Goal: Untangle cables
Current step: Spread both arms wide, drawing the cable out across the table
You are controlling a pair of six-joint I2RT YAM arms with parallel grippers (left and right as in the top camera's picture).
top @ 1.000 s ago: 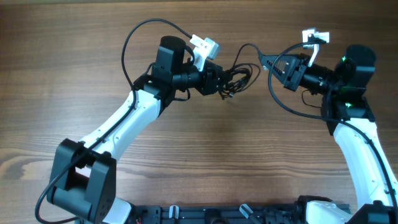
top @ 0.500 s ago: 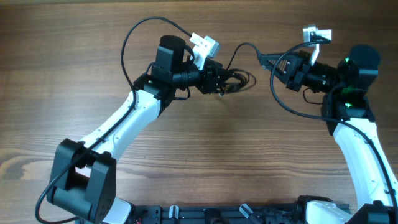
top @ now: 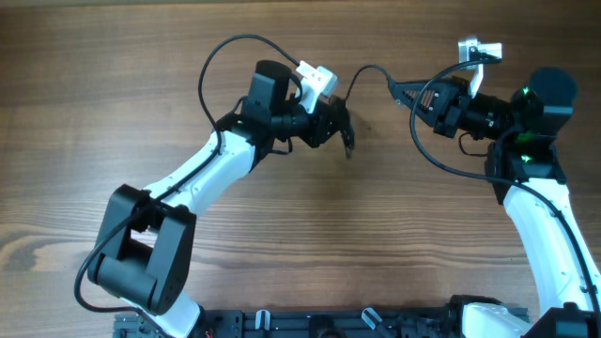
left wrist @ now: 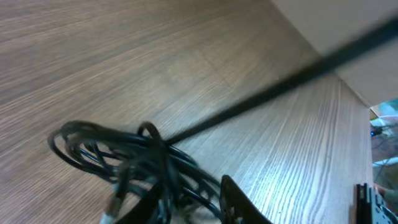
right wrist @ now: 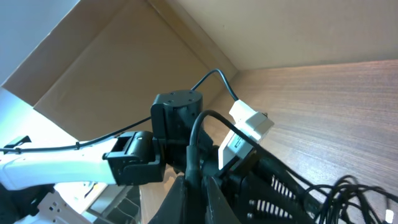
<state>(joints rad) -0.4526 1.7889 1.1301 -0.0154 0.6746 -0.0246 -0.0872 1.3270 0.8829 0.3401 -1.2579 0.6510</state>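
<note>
The cables are thin black wires. In the overhead view my left gripper (top: 340, 124) is closing on the tangled bundle (top: 347, 143), which is mostly hidden under it. One strand (top: 368, 69) arcs from the bundle to my right gripper (top: 399, 92), which is shut on its end. In the left wrist view the looped bundle (left wrist: 106, 152) hangs over the wood at my left gripper (left wrist: 186, 202), and a taut strand (left wrist: 280, 87) runs up to the right. In the right wrist view my right gripper (right wrist: 198, 186) pinches that cable (right wrist: 198, 134).
A wooden table (top: 141, 141) lies under both arms. Thick black arm cables (top: 437, 160) loop beside the left arm (top: 211, 66) and below the right gripper. A cardboard wall (right wrist: 280, 31) stands behind the table in the right wrist view.
My left arm has swung right and turned, and the bundle's loops have drawn in under its gripper. My right gripper has shifted slightly up and left with the cable end.
</note>
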